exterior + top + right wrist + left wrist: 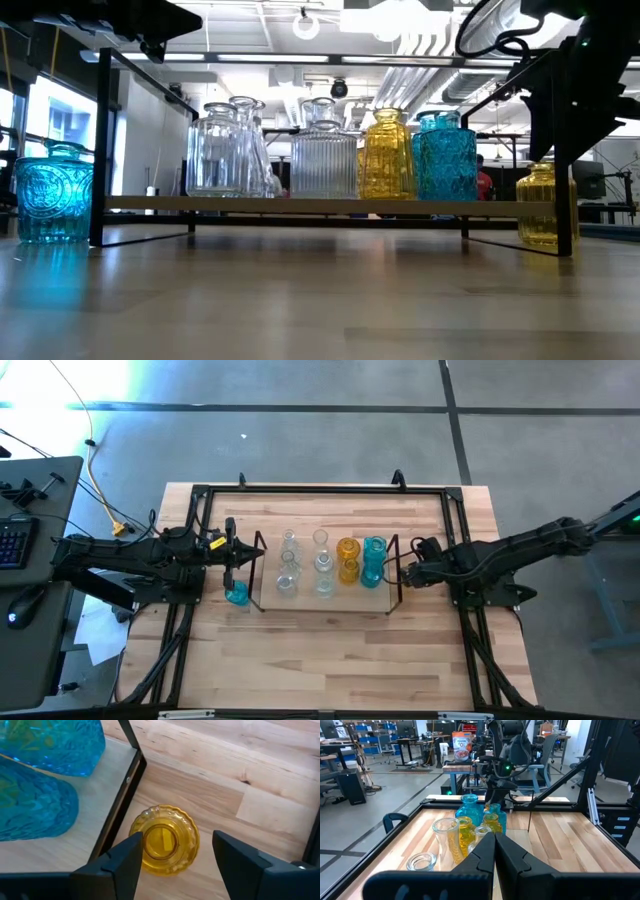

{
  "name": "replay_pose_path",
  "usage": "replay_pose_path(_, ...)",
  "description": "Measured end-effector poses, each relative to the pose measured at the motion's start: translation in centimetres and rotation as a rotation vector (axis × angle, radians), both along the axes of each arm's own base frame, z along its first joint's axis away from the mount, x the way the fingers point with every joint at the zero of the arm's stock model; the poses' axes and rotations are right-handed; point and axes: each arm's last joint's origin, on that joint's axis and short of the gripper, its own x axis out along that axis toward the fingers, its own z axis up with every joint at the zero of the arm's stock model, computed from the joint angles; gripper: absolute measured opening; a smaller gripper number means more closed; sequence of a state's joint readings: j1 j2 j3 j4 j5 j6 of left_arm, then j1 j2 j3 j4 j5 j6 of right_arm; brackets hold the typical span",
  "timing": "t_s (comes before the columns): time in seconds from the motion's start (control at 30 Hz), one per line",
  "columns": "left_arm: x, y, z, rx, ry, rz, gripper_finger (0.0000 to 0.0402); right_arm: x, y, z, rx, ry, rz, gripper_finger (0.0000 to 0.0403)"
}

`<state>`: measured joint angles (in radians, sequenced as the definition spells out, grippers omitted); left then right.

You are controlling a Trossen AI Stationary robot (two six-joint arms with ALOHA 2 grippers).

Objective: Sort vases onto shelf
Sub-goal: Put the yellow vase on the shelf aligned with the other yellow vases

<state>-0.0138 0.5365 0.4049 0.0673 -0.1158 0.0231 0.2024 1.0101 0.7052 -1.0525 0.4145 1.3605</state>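
Note:
The shelf stands mid-table and bears several vases in rows: clear ones, amber ones and turquoise ones. One turquoise vase stands on the table off the shelf's left end. A small amber vase stands upright on the table just off the shelf's right end. My right gripper hangs open above it, pointing steeply down, one finger to each side of the vase's mouth. My left gripper is shut, level, by the shelf's left end.
A black frame rims the table. The shelf's thin wire uprights rise at both of its ends, the right one close beside the amber vase. Bare wood lies between the shelf and the near edge.

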Motion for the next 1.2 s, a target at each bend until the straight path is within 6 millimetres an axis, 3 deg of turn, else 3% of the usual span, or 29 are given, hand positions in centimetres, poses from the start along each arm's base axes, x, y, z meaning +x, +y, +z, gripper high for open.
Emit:
replay_pose_path(0.53,0.0,0.0,0.0,0.000,0.000,0.000,0.0000,0.3,0.0,0.1,-0.007,-0.020,0.029,0.0222)
replay_pose_path(0.97,0.0,0.0,0.0,0.000,0.000,0.000,0.0000,1.2,0.2,-1.2,-0.030,0.087,0.058,0.0222)
replay_pose_path(1.07,0.0,0.0,0.0,0.000,0.000,0.000,0.0000,1.3,0.3,-1.4,-0.038,0.100,0.070,0.0210)
replay_pose_path(1.2,0.0,0.0,0.0,0.000,0.000,0.000,0.0000,1.3,0.2,-1.4,-0.049,0.102,0.068,0.0163)
